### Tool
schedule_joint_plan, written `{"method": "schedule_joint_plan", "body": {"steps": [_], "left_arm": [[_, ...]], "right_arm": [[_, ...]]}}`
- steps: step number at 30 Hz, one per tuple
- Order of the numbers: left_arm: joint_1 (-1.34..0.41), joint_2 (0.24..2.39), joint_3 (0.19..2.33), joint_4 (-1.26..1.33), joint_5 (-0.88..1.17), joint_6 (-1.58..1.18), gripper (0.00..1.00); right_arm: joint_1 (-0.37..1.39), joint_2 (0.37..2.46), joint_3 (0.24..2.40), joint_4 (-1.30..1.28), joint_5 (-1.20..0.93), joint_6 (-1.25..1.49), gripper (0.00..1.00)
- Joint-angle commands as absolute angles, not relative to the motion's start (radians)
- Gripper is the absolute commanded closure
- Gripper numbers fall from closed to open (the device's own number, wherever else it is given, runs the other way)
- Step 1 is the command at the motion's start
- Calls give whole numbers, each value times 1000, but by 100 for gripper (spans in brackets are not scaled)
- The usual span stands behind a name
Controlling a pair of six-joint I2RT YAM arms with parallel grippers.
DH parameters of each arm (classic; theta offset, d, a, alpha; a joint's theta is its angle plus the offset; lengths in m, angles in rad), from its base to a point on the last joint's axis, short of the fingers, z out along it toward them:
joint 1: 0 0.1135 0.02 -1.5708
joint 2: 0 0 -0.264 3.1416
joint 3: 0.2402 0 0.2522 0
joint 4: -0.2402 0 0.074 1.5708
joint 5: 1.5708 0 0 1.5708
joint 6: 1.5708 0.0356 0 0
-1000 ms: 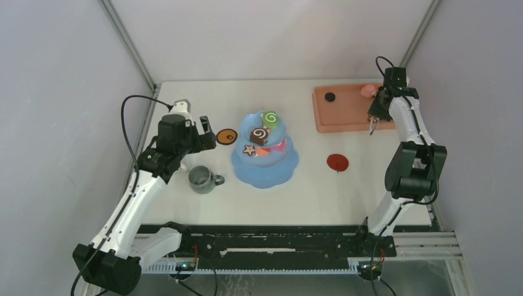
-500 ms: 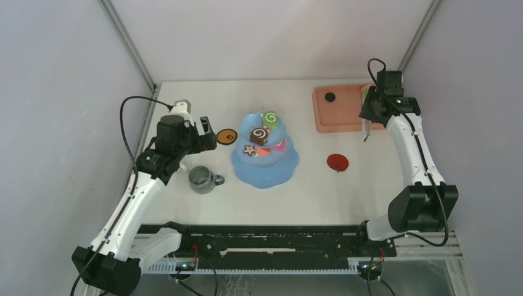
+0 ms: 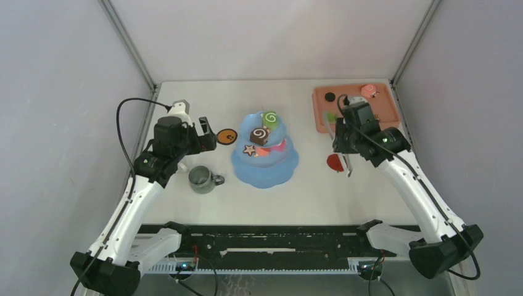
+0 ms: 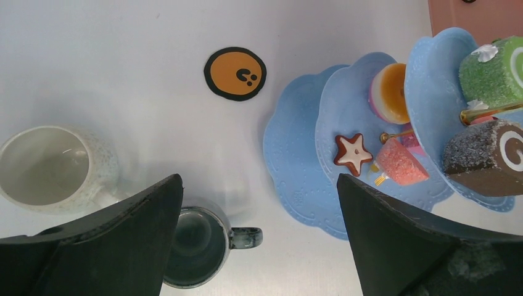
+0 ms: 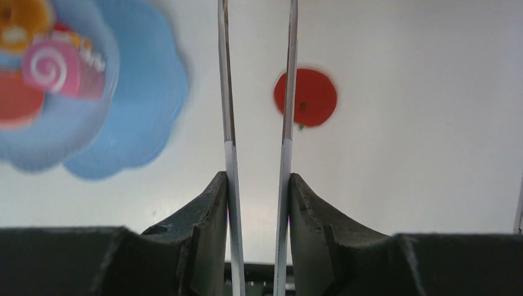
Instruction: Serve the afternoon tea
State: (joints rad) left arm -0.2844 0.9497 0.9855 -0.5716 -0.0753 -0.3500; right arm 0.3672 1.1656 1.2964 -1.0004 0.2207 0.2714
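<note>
The light blue three-tier cake stand (image 3: pixel 265 169) stands mid-table with a green swirl roll (image 3: pixel 269 117), a chocolate swirl roll (image 3: pixel 259 135) and a star cookie (image 3: pixel 249 150) on it. My left gripper (image 4: pixel 259 179) hovers open and empty above the grey-green mug (image 4: pixel 194 246), with the white mug (image 4: pixel 49 166) to its left. The right gripper (image 5: pixel 258 179) is shut on the long metal tongs (image 5: pixel 228 123), whose arms reach over the table by a red coaster (image 5: pixel 305 97). A green sweet shows at the tong tips, which are out of the wrist view. A pink swirl roll (image 3: pixel 369 90) lies on the tray.
The salmon-pink tray (image 3: pixel 321 117) sits at the back right with a small black piece (image 3: pixel 330 97) on it. An orange coaster (image 3: pixel 227 136) lies left of the stand. Side walls close in on both sides.
The right arm has swung from the tray's right end leftward and nearer, carrying the tongs to the red coaster. The left arm has stayed put.
</note>
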Motion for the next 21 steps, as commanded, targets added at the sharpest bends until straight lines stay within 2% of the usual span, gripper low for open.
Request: {"method": "schedule_joint_plan", "body": {"steps": [1,11,21], "left_arm": [[-274,919,977,-569,-83,-344,0],[-273,885,965,-582,-103,-358,0],[-275,869,972,-607,-130,-359,0]], "right_arm": [[503,1078,1269,-1066,293,353,73],[745,1029,1137,-1106,306,481,73],[809,1059,1026,-918,271,445,73]]}}
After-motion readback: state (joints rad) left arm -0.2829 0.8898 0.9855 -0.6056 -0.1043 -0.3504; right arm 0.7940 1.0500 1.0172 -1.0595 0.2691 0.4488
